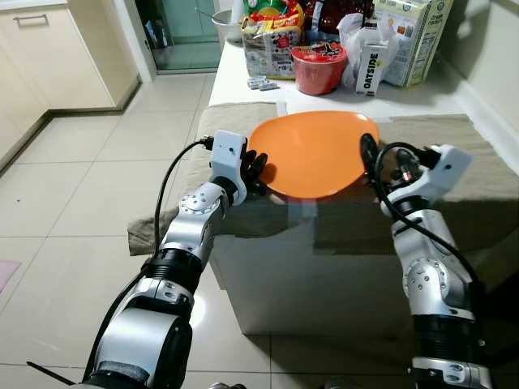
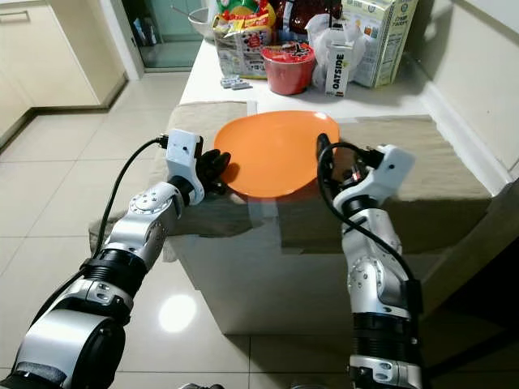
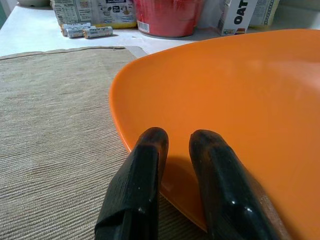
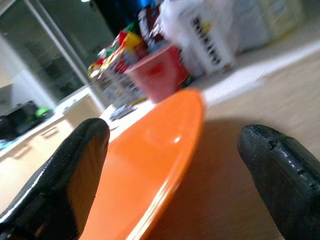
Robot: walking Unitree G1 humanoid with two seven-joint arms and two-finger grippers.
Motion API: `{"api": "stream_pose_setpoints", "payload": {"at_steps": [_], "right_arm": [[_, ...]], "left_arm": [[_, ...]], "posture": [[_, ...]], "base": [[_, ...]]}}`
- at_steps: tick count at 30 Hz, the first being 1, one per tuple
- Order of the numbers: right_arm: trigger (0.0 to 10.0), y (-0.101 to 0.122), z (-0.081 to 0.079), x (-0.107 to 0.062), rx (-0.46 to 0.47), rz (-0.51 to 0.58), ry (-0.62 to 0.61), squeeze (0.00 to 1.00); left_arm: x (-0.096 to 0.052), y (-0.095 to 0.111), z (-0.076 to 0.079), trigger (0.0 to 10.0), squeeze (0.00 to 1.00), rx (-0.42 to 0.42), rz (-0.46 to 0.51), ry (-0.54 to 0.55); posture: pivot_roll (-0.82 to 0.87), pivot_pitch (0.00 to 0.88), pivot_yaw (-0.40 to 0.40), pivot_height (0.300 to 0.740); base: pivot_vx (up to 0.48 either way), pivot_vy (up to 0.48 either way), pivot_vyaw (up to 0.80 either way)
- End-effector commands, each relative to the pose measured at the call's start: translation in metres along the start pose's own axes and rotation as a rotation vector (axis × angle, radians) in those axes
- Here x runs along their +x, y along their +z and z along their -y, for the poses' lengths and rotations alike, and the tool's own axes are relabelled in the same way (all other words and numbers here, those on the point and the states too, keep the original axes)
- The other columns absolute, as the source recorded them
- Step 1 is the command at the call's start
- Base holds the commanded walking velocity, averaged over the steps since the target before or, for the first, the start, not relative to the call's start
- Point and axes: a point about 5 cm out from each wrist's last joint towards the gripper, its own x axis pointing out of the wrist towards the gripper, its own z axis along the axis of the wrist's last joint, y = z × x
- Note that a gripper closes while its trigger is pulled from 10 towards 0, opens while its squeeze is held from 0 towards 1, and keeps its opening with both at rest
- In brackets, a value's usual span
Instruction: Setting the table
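An orange plate (image 1: 312,150) lies on the olive cloth (image 1: 462,178) that covers the table, its near rim close to the table's front edge. My left gripper (image 1: 258,172) is at the plate's left rim. In the left wrist view its fingers (image 3: 150,165) lie slightly apart over that rim, and nothing is pinched between them. My right gripper (image 1: 379,164) is at the plate's right rim, open. In the right wrist view its fingertips (image 4: 90,145) stand wide apart on either side of the raised edge of the plate (image 4: 150,165).
At the back of the table stand a red noodle cup (image 1: 319,67), an Oatside carton (image 1: 371,65), snack bags (image 1: 272,36) and a large carton (image 1: 415,36). Small batteries (image 1: 261,83) lie near them. Tiled floor (image 1: 97,178) spreads to the left, and a wall runs along the right.
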Motion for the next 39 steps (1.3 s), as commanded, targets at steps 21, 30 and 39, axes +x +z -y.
{"api": "stream_pose_setpoints", "payload": {"at_steps": [21, 30, 39], "right_arm": [[0.0, -0.028, -0.027, 0.020, 0.100, -0.085, 0.081, 0.00], [0.0, -0.036, -0.017, 0.013, 0.050, -0.124, 0.025, 0.00], [0.0, -0.039, -0.014, 0.007, 0.024, -0.141, 0.009, 0.00]], "left_arm": [[-0.007, -0.020, -0.002, 10.0, 0.00, -0.020, -0.087, 0.008], [-0.007, -0.019, -0.002, 10.0, 0.00, -0.018, -0.086, 0.002], [-0.007, -0.017, -0.002, 10.0, 0.00, -0.016, -0.081, 0.001]], "posture": [[-0.29, 0.033, 0.115, 0.740], [-0.28, 0.045, 0.114, 0.740], [-0.29, 0.052, 0.118, 0.740]], "base": [[0.000, 0.000, 0.00], [0.000, 0.000, 0.00], [0.000, 0.000, 0.00]]}}
